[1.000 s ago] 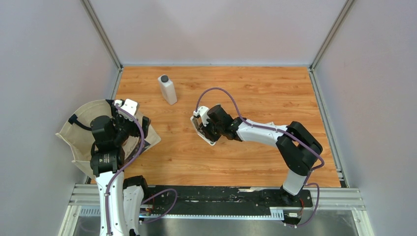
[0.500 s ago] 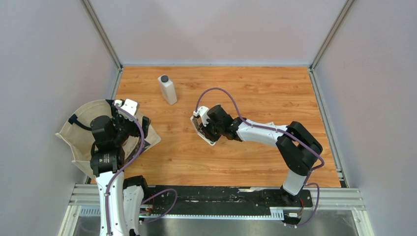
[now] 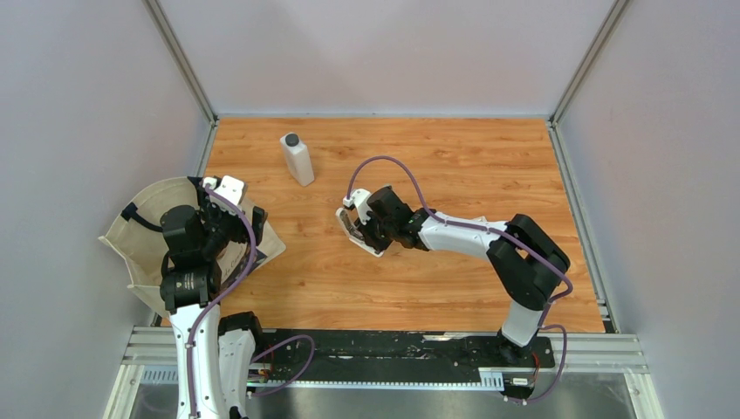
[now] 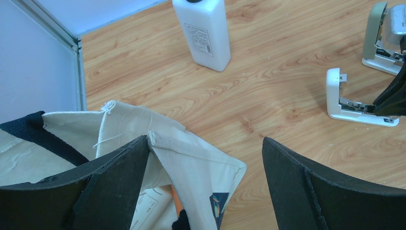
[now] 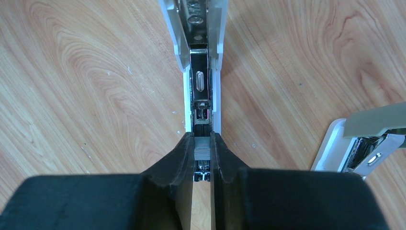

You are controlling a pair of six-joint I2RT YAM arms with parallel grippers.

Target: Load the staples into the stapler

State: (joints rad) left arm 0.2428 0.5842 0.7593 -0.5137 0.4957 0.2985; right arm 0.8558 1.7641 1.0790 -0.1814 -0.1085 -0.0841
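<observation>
a: where are the staples?
b: a small grey strip of staples (image 5: 202,149) is pinched between the tips of the right hand (image 5: 202,142). the fingers are closed almost together on it.

a: and the stapler?
b: the white stapler (image 5: 201,72) lies open on the worktop (image 5: 86,72), right under that hand. the strip lines up with its metal channel, at the end nearest the wrist camera. i cannot tell whether it is seated in the channel or just above it.

a: anything next to it?
b: a second stapler (image 5: 359,139) with a greyish lid, also open. it sits just beside the white one, not touching it.

a: what about the left hand?
b: the left hand (image 4: 206,143) is spread wide and holds nothing. it hangs over the corner of a cloth bag (image 4: 191,163) at the left side of the worktop, one finger above the bag and the other above bare wood.

a: what else is there?
b: a white bottle (image 4: 203,33) stands upright toward the far side, between the bag and the staplers. it is well apart from both hands.
</observation>
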